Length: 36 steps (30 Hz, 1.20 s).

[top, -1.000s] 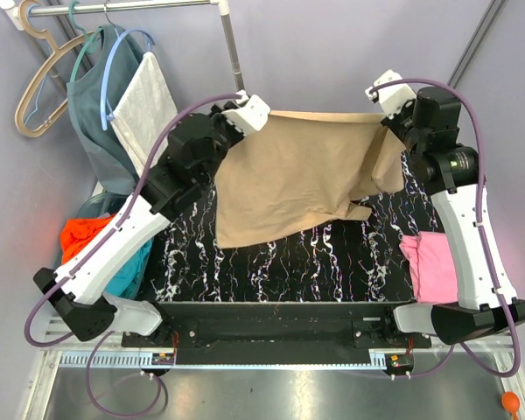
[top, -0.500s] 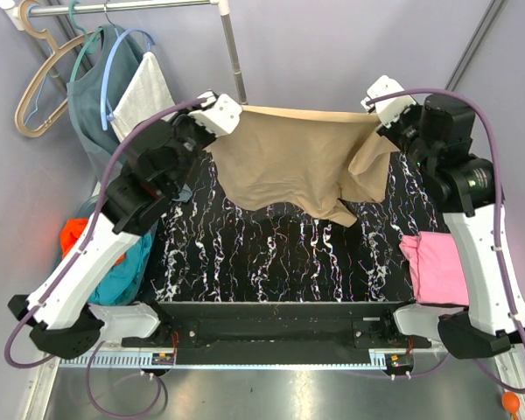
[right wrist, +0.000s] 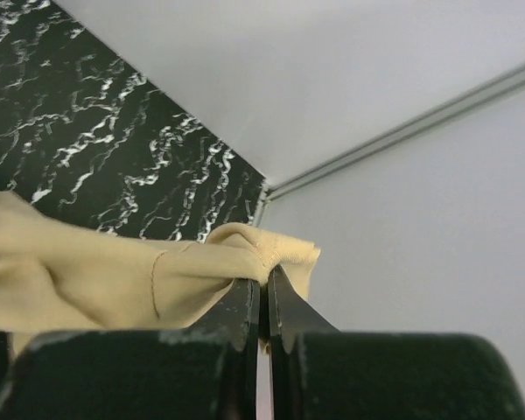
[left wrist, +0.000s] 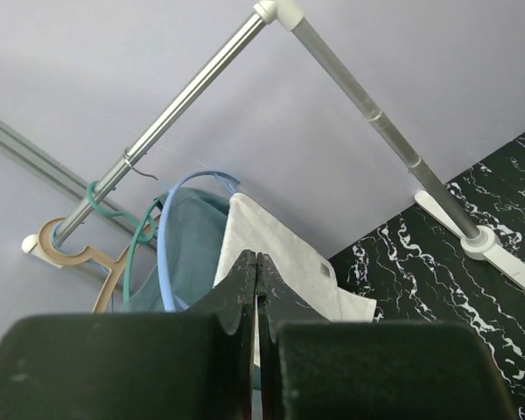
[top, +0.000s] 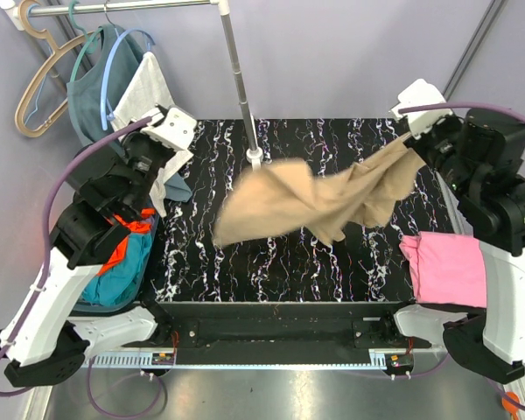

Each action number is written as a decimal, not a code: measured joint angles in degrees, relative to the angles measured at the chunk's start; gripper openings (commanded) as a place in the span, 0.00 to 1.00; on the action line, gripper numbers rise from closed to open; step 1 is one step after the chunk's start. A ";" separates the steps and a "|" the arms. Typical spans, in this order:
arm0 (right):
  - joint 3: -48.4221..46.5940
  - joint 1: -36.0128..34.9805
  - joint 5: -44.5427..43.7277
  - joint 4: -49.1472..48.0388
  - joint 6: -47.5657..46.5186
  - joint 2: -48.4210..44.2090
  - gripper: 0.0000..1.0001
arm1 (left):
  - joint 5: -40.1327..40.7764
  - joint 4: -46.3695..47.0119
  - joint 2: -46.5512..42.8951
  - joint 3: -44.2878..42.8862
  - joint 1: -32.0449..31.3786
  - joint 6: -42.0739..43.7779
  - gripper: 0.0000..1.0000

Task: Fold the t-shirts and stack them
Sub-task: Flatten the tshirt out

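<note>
The tan t-shirt (top: 319, 199) hangs in the air above the black marbled table (top: 332, 262), held at its right end only. My right gripper (top: 413, 138) is shut on its hem (right wrist: 271, 249), raised at the back right. My left gripper (top: 177, 131) is shut and empty, raised at the back left, away from the shirt; its wrist view (left wrist: 258, 262) shows no cloth between the fingers. A folded pink t-shirt (top: 446, 271) lies at the table's right edge. An orange t-shirt (top: 127, 238) and a teal one (top: 122, 276) sit in a heap at the left.
A clothes rack pole (top: 239, 79) stands on a white foot (top: 255, 157) at the table's back middle. Hangers with a grey-green garment (top: 92, 87) and a white cloth (top: 144, 92) hang at the back left, close to my left gripper.
My left gripper has let go of the tan shirt and swung left. The shirt's left side has dropped and now trails from my right gripper, which moved right.
</note>
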State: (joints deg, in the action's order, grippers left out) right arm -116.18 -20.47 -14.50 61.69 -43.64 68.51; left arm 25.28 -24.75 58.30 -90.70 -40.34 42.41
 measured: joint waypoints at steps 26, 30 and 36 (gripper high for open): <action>22.95 0.04 -10.40 -9.99 -5.86 2.95 0.00 | -11.65 3.48 23.04 18.62 -5.57 -9.16 0.00; 13.38 0.20 -11.65 -11.26 -5.66 10.54 0.00 | -12.02 5.66 24.20 19.12 -5.53 -9.81 0.00; -8.70 0.28 -14.19 -14.10 -6.21 24.20 0.00 | -12.02 8.74 25.07 20.20 -5.81 -9.92 0.00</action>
State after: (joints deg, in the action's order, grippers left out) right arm -124.88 -20.18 -28.69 47.59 -49.84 92.71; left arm 13.26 -16.01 83.37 -70.50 -46.15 32.49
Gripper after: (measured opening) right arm 0.020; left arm 0.002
